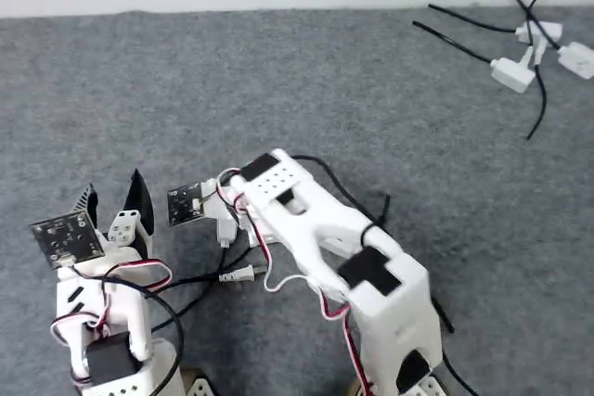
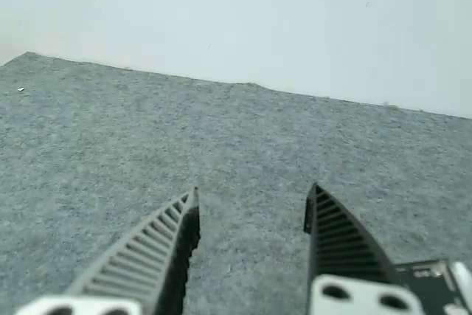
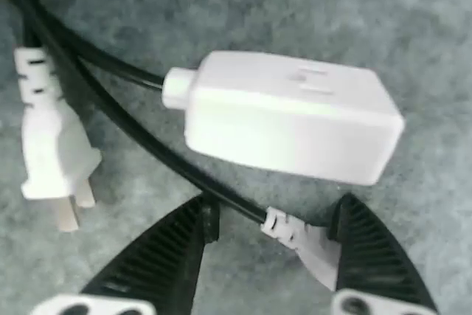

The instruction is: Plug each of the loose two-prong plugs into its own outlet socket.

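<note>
Grey felt tabletop (image 2: 110,123): the right hand (image 3: 276,208), fingers spread, straddles one two-prong plug (image 3: 310,245) lying just beside a white outlet socket (image 3: 284,127); a second plug (image 3: 51,156) lies nearby. The left hand (image 2: 253,193) hangs open over bare felt. The step looks like grasping; next, the fingers must close squarely on the plug body.

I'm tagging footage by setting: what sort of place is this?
Probably a lab or workshop test bench: a table covered in grey felt, a bare white wall behind it, a white robot arm, and loose white plugs.
</note>
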You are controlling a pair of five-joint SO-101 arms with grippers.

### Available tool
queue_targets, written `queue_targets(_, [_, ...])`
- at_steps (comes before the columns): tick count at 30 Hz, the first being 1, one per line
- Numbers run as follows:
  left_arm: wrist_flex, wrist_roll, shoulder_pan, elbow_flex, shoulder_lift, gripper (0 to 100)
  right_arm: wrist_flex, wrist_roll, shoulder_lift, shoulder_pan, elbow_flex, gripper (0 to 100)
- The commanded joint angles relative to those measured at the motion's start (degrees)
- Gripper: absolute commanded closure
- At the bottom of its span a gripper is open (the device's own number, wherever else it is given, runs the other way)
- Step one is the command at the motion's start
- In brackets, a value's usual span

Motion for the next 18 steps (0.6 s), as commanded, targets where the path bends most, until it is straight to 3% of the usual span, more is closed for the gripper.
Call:
queue_targets(1, [-1.67, 0.26, 0.00, -0.48, -0.62, 76, 4.35, 1.76, 6.55, -0.31, -7.38, 76.8])
queue_targets(4, [-1.58, 0.26, 0.00, -0.57, -0.62, 76, 9.36, 1.76, 9.27, -0.13, -13.01, 79.3])
queue_targets(8, [-1.58, 0.26, 0.00, -0.66, -0.62, 76, 10.33, 1.49, 11.21, -0.48, -14.59, 99.8])
queue_targets(9, [-1.58, 0.26, 0.00, -0.66, -0.62, 76, 10.59, 1.49, 11.21, -0.40, -14.59, 96.5])
queue_targets(18, [-1.49, 0.18, 0.00, -0.66, -0.62, 76, 13.14, -2.02, 8.22, 1.71, -15.21, 98.8])
